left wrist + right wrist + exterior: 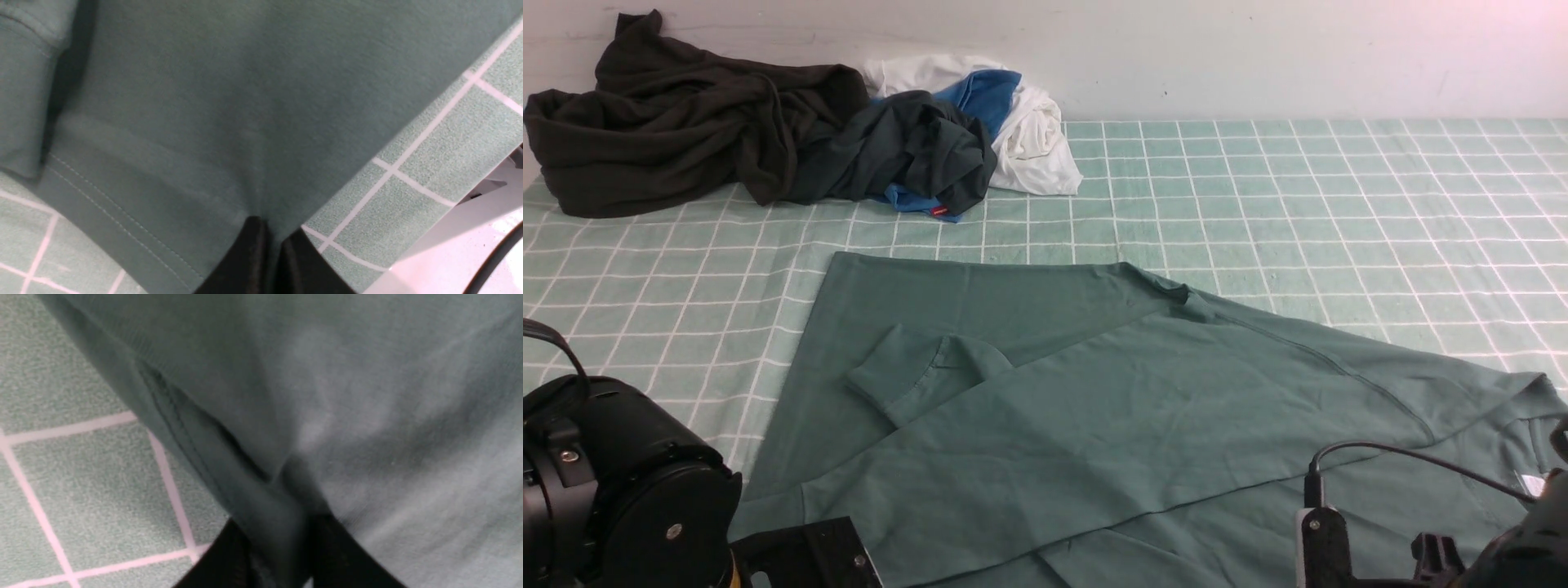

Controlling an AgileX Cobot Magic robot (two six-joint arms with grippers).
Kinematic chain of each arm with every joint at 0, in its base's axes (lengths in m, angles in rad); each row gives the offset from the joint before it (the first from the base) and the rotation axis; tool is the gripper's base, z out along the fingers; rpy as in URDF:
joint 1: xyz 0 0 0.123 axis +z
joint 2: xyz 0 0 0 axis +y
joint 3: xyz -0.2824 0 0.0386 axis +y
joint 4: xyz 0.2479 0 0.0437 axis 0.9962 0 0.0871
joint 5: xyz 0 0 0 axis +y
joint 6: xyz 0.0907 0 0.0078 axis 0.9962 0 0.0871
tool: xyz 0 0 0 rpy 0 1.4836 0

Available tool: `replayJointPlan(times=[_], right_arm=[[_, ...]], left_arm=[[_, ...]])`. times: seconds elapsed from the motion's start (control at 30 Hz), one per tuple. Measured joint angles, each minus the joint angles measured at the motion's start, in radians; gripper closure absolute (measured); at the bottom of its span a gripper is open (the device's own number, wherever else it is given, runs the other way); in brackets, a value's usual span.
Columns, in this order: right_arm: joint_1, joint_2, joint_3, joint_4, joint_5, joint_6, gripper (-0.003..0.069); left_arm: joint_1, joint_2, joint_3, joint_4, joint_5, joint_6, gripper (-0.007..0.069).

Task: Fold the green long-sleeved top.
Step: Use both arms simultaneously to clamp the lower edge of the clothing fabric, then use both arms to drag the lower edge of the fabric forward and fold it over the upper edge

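Top: the top (1094, 408) lay spread flat on the checked cloth (1298, 204). It stretched between the two grippers, and its near edge reached their jaws.
Left gripper: the left gripper (274, 228) had its jaws fully closed, pinching the top's edge just beside the stitched hem.
Right gripper: the right gripper (286, 531) had its jaws drawn in on a seamed fold of the top, with fabric filling the gap. The view was blurred, so the firmness of the grip could not be told.
Done: one sleeve (923, 367) lay folded across the body, ahead of the left jaws.
Left: the body looked unfolded at full length, so folding it over probably remained.
Pile: the other clothes (768, 139) lay far beyond both jaws.
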Motion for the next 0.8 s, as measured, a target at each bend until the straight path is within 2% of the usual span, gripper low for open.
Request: replayJointPlan(times=[0.13,0.2,0.37,0.47,0.5,0.53,0.63,0.8], right_arm=[[0.000,-0.007,-0.016,-0.021,0.020,0.001,0.0617],[0.000,-0.020,-0.045,-0.041,0.058,0.001,0.0631],[-0.039,-0.046,-0.206,-0.164,0.156,0.001,0.0633],[-0.155,-0.025,-0.373,-0.174,0.135,-0.010,0.0633],[-0.162,-0.022,-0.373,-0.175,0.132,-0.013,0.0633],[-0.234,0.020,-0.468,-0.141,0.101,-0.038,0.0633],[-0.311,0.106,-0.605,-0.061,0.071,-0.096,0.0633],[-0.375,0.284,-0.772,0.009,0.031,-0.142,0.0633]], left_arm=[[0.006,0.000,-0.002,0.000,0.000,-0.002,0.0619],[0.017,0.000,-0.014,0.003,0.001,-0.008,0.0619],[0.096,0.001,-0.154,0.056,0.016,-0.041,0.0619],[0.198,0.033,-0.324,0.092,0.021,-0.030,0.0618],[0.203,0.033,-0.335,0.093,0.020,-0.029,0.0618],[0.247,0.077,-0.437,0.095,0.015,-0.003,0.0617],[0.310,0.201,-0.606,0.097,-0.021,0.038,0.0617],[0.344,0.417,-0.844,0.134,-0.075,0.073,0.0617]])
